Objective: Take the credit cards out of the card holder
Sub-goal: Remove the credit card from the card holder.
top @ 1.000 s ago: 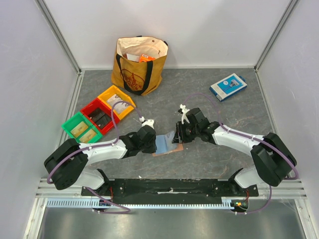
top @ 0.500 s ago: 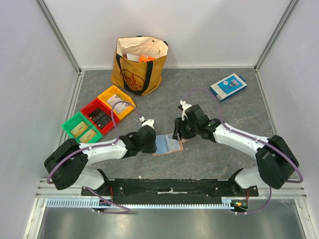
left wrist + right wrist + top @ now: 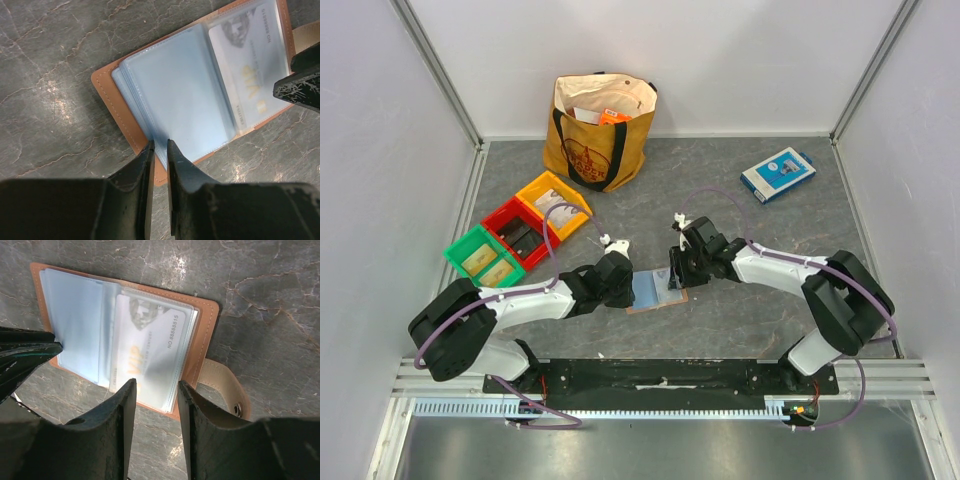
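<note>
The card holder [image 3: 655, 292] lies spread open and flat on the grey marbled table [image 3: 750, 320], well to the near side of the canvas tote bag [image 3: 600, 130] and slightly to its right. Its outer skin is pinkish-tan leather with a stitched rim and rounded corners. A rounded snap tab [image 3: 225, 390] with a small metal stud sticks out from one edge. Inside is a stack of glossy, pale blue clear plastic sleeves [image 3: 175, 95]. The sleeve on the tab side holds a thin pale credit card [image 3: 150, 347] printed with "VIP" and a number.

The left gripper [image 3: 159, 147] has its black fingers almost together with only a thin slit between them. Its tips are at the sleeves' free corner, but I cannot tell whether they pinch one. The right gripper [image 3: 156, 390] is parted about a third of the card's length, straddles the card's edge, and grips nothing.
</note>
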You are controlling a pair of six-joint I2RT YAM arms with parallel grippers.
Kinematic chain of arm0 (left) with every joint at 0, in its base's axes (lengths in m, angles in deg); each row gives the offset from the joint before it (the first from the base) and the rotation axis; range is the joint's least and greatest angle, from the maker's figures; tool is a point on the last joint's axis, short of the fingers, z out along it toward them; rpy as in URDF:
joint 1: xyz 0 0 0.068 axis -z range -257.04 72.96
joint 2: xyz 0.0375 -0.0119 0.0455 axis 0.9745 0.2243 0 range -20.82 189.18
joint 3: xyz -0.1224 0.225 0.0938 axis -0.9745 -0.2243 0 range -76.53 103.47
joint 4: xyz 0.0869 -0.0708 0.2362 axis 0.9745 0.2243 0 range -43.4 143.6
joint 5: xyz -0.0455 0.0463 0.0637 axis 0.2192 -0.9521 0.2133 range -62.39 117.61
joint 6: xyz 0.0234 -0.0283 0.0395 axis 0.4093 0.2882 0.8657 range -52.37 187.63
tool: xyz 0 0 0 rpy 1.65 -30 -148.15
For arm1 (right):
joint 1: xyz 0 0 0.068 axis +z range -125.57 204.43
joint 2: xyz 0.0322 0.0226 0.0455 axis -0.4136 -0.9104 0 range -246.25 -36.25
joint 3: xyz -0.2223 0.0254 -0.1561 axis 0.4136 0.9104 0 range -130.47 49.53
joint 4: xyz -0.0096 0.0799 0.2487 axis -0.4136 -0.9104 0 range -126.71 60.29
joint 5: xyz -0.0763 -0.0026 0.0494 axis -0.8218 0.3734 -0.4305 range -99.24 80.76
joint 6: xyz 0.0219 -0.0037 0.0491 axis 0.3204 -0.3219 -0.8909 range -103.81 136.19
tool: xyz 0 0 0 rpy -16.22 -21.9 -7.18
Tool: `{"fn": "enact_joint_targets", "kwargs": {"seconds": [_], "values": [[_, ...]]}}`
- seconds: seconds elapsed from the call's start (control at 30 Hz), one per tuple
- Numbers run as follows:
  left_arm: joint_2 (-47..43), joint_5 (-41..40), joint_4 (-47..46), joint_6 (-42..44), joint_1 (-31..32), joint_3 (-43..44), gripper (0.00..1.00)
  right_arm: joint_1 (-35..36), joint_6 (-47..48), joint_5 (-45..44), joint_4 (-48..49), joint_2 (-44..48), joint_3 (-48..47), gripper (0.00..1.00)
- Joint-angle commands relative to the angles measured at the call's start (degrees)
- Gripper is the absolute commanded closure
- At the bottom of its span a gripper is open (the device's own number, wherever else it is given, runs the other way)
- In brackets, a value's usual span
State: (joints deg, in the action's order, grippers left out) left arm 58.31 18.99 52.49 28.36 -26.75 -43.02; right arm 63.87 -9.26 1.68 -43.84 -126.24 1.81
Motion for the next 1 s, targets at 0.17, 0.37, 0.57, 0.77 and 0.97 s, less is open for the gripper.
{"fn": "enact_joint_targets", "kwargs": {"seconds": [0.17, 0.37, 0.57, 0.77, 0.97], "values": [[-0.2, 0.4, -1.1, -1.3, 0.3, 0.1, 0.79, 0.2, 0.6, 1.6, 2.1, -1.3, -1.6, 0.62], [0.1, 0.6, -1.1, -1.3, 0.2, 0.2, 0.79, 0.3, 0.5, 4.0, 2.2, 0.2, -1.9, 0.67], [-0.1, 0.9, -1.1, -1.3, 0.3, 0.4, 0.79, 0.6, 0.4, 7.2, 2.0, 1.7, -3.3, 0.68], [-0.7, 1.2, -1.5, -1.6, 0.3, 0.2, 0.79, 1.3, 0.1, 10.5, 2.3, 2.5, -4.9, 0.67], [-2.8, 0.7, -2.5, -2.7, 0.3, -1.0, 0.79, 2.0, -0.3, 13.2, 3.5, 1.7, -5.5, 0.64]]}}
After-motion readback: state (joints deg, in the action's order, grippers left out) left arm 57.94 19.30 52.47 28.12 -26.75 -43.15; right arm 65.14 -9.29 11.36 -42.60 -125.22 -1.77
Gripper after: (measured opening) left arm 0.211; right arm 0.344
